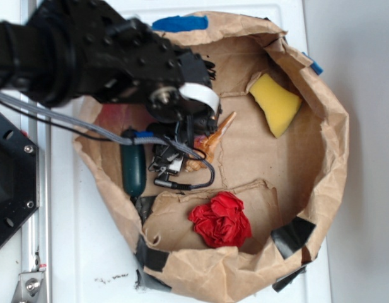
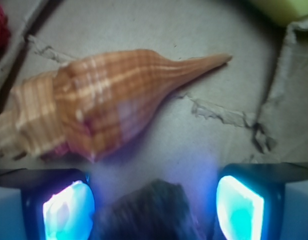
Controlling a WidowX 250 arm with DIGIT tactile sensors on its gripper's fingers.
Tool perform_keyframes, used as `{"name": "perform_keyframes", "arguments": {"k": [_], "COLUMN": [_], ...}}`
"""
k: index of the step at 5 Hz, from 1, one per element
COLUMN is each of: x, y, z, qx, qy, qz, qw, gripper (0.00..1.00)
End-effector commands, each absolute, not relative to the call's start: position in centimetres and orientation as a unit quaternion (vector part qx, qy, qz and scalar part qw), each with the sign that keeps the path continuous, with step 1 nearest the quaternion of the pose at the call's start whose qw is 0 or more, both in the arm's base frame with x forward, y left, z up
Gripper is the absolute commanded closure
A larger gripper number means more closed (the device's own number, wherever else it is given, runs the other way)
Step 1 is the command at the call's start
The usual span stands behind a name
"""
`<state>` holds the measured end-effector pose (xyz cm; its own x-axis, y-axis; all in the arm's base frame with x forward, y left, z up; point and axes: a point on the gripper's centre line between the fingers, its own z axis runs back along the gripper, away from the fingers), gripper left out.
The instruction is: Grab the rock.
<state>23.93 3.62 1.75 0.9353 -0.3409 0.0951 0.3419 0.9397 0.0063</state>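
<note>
Brown crumpled paper, shaped like a shallow bowl (image 1: 333,126) with torn edges and pieces of black and blue tape, lies on a white table (image 1: 87,252) and holds all the things. From the wrist view, the rock (image 2: 154,212) is directly between the 2 fingers (image 2: 69,210) of the gripper (image 2: 154,210), a dark rough lump at the bottom edge of the picture. The fingers stand apart on both sides of it, with a small gap on each side, so they have not closed on anything yet. In the exterior view the rock is hidden under the black arm.

As a judgement, the rock is hard and stiff, a bit heavy for its size, and not fragile. Its pitted, angular surface should give good friction, but the uneven faces may make it rotate or slip out when the pads press. It seems best to close across its widest middle part, low near the paper.

The tan striped seashell (image 2: 104,115) lies just beyond the rock, very near the fingertips, and it could be pushed if the gripper moves forward. The red paper ball (image 1: 221,219) lies well apart near the bowl's wall, the yellow sponge (image 1: 276,104) on the far side, and a dark green object (image 1: 132,169) beside the arm. A grey cable (image 1: 68,120) hangs across the arm.
</note>
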Motion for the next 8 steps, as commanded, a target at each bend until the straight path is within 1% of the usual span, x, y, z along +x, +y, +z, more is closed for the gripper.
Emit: {"name": "perform_keyframes", "arguments": {"k": [1, 3, 4, 5, 6, 7, 8], "x": [23.3, 23.2, 23.4, 23.7, 24.8, 25.8, 26.7], "y": [2.1, 2.1, 1.9, 0.9, -1.3, -2.3, -1.9], "z": [1.9, 2.6, 3.3, 5.3, 7.5, 9.8, 11.6], "qx": [-0.009, -0.013, -0.003, -0.007, -0.002, -0.012, -0.009], "qy": [-0.047, -0.055, -0.059, -0.052, -0.048, -0.043, -0.044], "qz": [-0.205, -0.213, -0.217, -0.221, -0.158, -0.102, -0.041], "qw": [0.978, 0.975, 0.974, 0.974, 0.986, 0.994, 0.998], "gripper": [1.0, 1.0, 1.0, 1.0, 1.0, 1.0, 1.0]}}
